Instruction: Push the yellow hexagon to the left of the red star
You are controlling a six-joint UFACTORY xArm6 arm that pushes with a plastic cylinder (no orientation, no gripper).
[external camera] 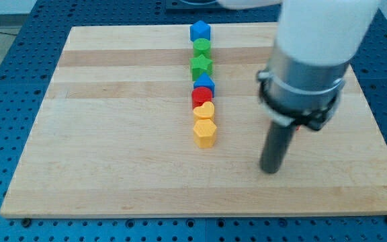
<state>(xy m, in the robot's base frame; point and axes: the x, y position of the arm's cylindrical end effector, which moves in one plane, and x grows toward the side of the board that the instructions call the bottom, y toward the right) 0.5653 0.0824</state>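
Note:
The yellow hexagon [205,133] stands at the bottom end of a column of blocks in the middle of the wooden board [113,134]. Just above it is a second yellow block [205,111], touching it. Above that is a red block [201,97], partly hidden, so I cannot make out its shape. My tip [270,170] rests on the board to the right of the yellow hexagon and a little lower, well apart from every block.
The column continues upward with a blue block [205,84], a green star [201,65], a green block [201,47] and a blue block [200,30] near the board's top edge. The arm's white and grey body [308,60] covers the upper right.

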